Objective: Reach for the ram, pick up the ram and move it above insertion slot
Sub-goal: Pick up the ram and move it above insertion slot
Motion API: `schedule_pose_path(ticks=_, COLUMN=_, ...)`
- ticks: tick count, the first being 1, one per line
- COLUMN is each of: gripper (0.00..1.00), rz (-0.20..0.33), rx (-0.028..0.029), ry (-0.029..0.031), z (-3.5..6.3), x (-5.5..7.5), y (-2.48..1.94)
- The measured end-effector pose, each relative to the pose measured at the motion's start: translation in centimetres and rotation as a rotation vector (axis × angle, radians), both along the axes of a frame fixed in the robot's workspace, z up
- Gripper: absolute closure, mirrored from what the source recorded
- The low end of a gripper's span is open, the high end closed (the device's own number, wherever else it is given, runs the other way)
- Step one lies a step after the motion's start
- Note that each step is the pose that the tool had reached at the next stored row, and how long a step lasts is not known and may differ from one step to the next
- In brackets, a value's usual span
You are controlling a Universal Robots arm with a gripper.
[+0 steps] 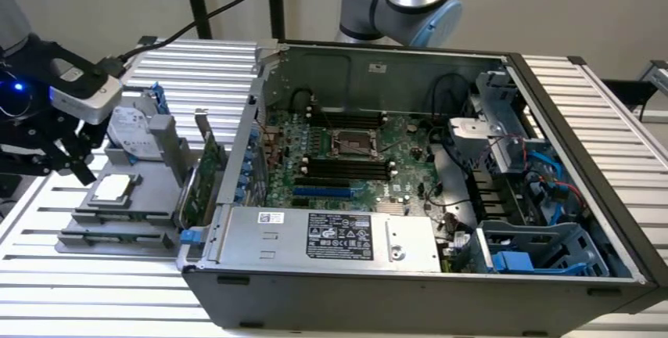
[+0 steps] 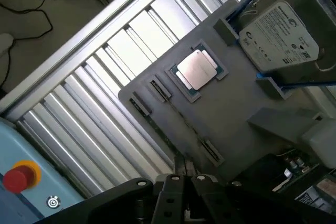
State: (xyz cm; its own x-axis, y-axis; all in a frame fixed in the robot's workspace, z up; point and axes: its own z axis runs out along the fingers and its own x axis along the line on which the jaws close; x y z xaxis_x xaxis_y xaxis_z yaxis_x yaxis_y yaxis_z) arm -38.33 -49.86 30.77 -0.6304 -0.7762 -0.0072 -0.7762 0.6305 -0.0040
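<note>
The ram (image 2: 185, 123) stands on edge as a thin dark strip in a holder of the grey fixture plate (image 2: 236, 103). In the exterior view the ram (image 1: 117, 217) lies low along the plate's near side. My gripper (image 1: 62, 162) hangs above the plate's corner toward the exterior view's left, apart from the ram. In the wrist view the gripper (image 2: 184, 165) has its fingertips drawn together with nothing between them. Black memory slots (image 1: 345, 168) lie on the motherboard inside the open computer case (image 1: 418, 275).
On the fixture plate sit a silver processor (image 2: 198, 69), a hard drive (image 2: 281, 35) in a blue frame and an upright green expansion card (image 1: 209, 167). The case wall (image 1: 246, 142) rises beside the plate. A red button (image 2: 16, 178) sits beyond the slatted table.
</note>
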Motion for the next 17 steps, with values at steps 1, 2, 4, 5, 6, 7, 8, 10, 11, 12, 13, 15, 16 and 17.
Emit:
schedule_pose_path(ticks=1, gripper=0.89, rz=0.018, rx=0.0001, ry=-0.0001, z=-0.06, x=0.0, y=0.0)
schedule_pose_path(ticks=2, gripper=0.89, rz=0.036, rx=0.0001, ry=-0.0002, z=-0.12, x=0.0, y=0.0)
schedule_pose_path(ticks=4, gripper=0.89, rz=0.073, rx=0.0001, ry=-0.0003, z=-0.25, x=0.0, y=0.0)
schedule_pose_path(ticks=5, gripper=0.89, rz=0.091, rx=0.0001, ry=-0.0005, z=-0.31, x=0.0, y=0.0)
schedule_pose_path(ticks=6, gripper=0.89, rz=0.109, rx=0.0, ry=-0.0005, z=-0.36, x=0.0, y=0.0)
schedule_pose_path(ticks=7, gripper=0.89, rz=0.127, rx=0.0, ry=-0.0005, z=-0.43, x=0.0, y=0.0)
schedule_pose_path(ticks=8, gripper=0.89, rz=0.145, rx=0.0001, ry=-0.0005, z=-0.48, x=0.0, y=0.0)
schedule_pose_path(ticks=10, gripper=0.89, rz=0.182, rx=0.0, ry=-0.0006, z=-0.59, x=0.0, y=0.0)
schedule_pose_path(ticks=11, gripper=0.89, rz=0.2, rx=0.0, ry=-0.0006, z=-0.65, x=0.0, y=0.0)
schedule_pose_path(ticks=12, gripper=0.89, rz=0.218, rx=0.0, ry=-0.0006, z=-0.7, x=0.0, y=0.0)
schedule_pose_path(ticks=13, gripper=0.89, rz=0.235, rx=0.0, ry=-0.0007, z=-0.76, x=0.0, y=0.0)
schedule_pose_path(ticks=15, gripper=0.89, rz=0.273, rx=0.0001, ry=-0.0008, z=-0.88, x=0.0, y=0.0)
schedule_pose_path(ticks=16, gripper=0.89, rz=0.291, rx=0.0001, ry=-0.0008, z=-0.94, x=0.0, y=0.0)
schedule_pose_path(ticks=17, gripper=0.89, rz=0.309, rx=0.0001, ry=-0.0009, z=-0.99, x=0.0, y=0.0)
